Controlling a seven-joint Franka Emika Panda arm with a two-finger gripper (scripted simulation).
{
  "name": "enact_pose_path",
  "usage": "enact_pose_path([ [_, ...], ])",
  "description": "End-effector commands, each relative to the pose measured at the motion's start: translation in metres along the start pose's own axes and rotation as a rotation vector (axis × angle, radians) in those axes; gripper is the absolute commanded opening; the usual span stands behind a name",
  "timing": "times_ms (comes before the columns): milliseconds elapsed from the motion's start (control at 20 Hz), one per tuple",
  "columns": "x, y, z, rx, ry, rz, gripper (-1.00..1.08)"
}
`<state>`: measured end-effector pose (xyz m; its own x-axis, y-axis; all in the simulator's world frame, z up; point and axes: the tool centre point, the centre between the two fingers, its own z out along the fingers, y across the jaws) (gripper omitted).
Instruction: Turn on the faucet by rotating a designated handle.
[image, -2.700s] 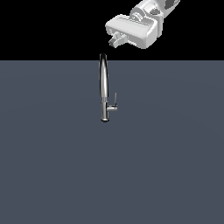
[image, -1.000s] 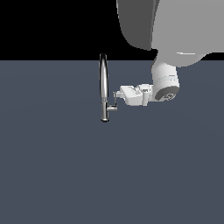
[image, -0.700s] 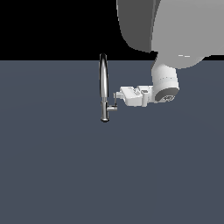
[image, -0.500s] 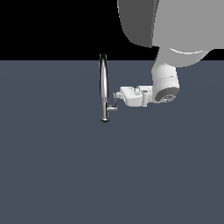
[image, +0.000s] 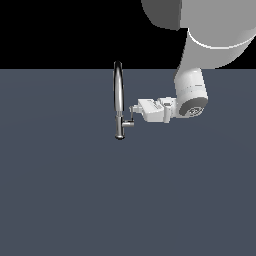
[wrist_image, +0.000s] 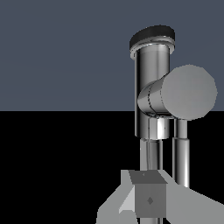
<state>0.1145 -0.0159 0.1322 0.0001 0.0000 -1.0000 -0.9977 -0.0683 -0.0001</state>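
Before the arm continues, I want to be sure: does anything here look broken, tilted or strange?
Nothing stands out. The faucet looks intact on the grey surface, its handle juts toward the exterior view's right, and the gripper sits close beside that handle.

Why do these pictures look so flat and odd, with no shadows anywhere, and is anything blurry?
Exterior view: even lighting, no cast shadows on the grey floor; only the chrome faucet shows bright streaks; the gripper looks soft and pixelated. Wrist view: sharp edges, the handle and the stub's flat end loom large from closeness; the black half is empty background.
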Motion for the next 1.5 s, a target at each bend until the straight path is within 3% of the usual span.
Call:
enact_pose_path([
  [0, -0.001, 0.004, 0.000, 0.000, 0.000, 0.000, -1.00],
  [650, -0.007, 0.027, 0.000, 0.000, 0.000, -0.001, -1.00],
  [1450, 0.015, 0.067, 0.002, -0.001, -0.001, -0.001, -1.00],
])
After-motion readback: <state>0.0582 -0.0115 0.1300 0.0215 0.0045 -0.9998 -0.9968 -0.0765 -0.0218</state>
